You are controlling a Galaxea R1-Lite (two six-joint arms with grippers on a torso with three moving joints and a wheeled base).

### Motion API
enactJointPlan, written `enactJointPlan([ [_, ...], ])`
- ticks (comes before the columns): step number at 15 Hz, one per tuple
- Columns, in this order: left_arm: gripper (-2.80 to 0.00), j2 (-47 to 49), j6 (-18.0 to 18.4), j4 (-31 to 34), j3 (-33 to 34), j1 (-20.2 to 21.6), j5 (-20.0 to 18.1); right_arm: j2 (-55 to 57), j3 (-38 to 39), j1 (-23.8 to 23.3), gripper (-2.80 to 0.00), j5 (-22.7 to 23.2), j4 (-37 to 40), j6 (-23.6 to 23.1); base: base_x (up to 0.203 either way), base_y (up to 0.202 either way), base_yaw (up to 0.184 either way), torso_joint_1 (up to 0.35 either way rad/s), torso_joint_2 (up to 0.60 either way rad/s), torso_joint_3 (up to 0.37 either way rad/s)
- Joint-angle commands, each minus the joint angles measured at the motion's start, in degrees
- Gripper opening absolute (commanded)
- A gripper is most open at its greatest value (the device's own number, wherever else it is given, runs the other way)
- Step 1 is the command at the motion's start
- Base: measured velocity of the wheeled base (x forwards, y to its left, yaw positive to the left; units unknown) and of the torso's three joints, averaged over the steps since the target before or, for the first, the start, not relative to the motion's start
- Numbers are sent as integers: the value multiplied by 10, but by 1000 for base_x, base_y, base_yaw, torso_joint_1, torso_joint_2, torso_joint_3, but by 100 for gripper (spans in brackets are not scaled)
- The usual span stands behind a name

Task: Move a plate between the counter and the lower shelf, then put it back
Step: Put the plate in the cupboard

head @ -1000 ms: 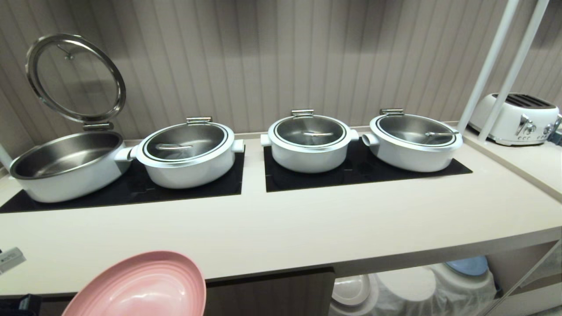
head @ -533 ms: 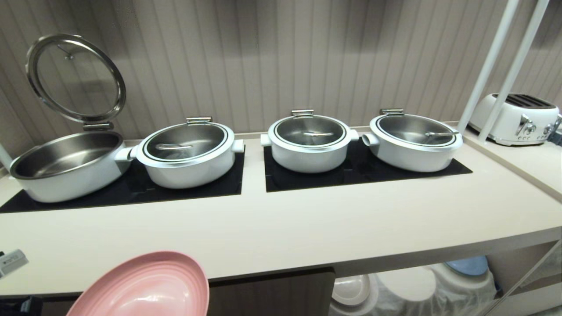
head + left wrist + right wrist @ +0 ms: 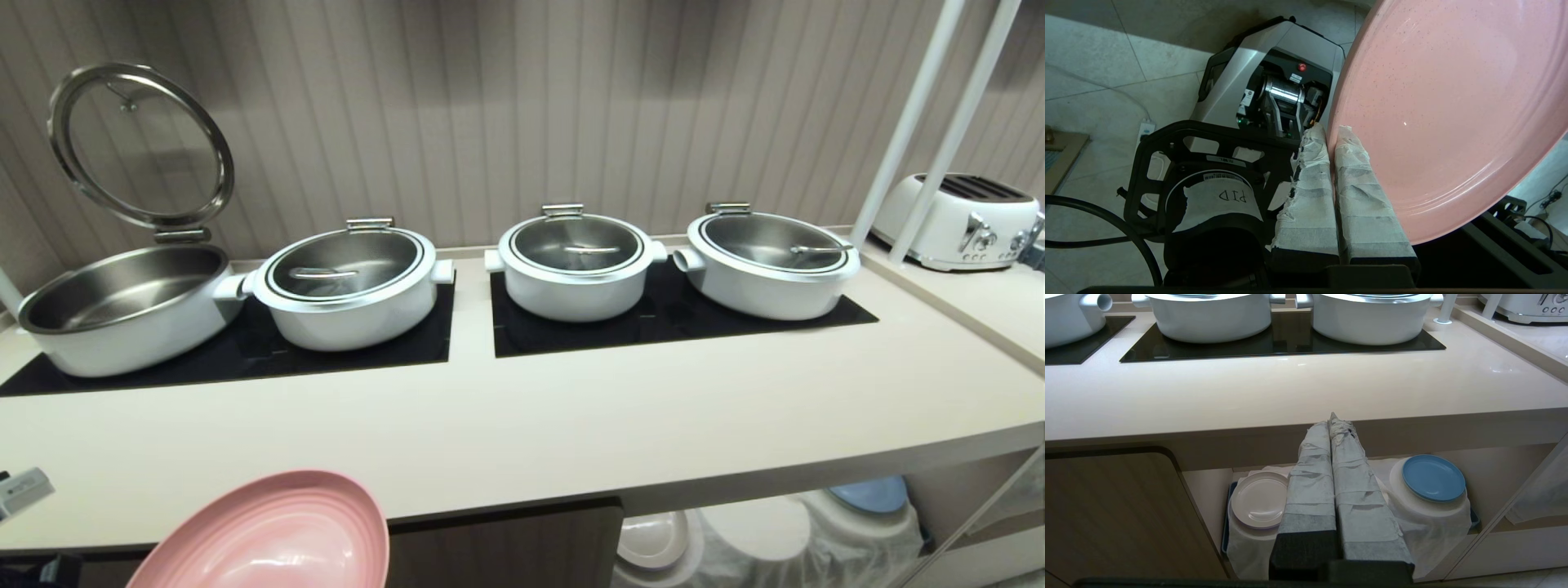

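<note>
The pink plate (image 3: 269,535) hangs tilted in front of the counter (image 3: 571,425), below its front edge at the near left. In the left wrist view my left gripper (image 3: 1331,132) is shut on the rim of the plate (image 3: 1445,114), one taped finger on each face. My right gripper (image 3: 1333,420) is shut on nothing. It is higher than the counter (image 3: 1290,388) top and points level forward. The lower shelf (image 3: 955,490) shows at the bottom right of the head view, with white cloth mounds.
Several white pots (image 3: 575,265) stand on black hob panels; the leftmost (image 3: 122,306) has its lid raised. A toaster (image 3: 959,220) and two white posts (image 3: 922,131) are at the right. A cream plate (image 3: 1259,500) and a blue plate (image 3: 1433,477) lie on the mounds. My base (image 3: 1274,94) is under the left gripper.
</note>
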Motion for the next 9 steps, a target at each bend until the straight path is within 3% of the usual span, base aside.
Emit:
enactJointPlan([
  [1,-280,-1,0,3,3,0,-1,0,0,0,-280,0,0,0,0,0,0,0,0,0],
  [9,-280,-26,-1,6,5,-1,-2,0,0,0,-280,0,0,0,0,0,0,0,0,0],
])
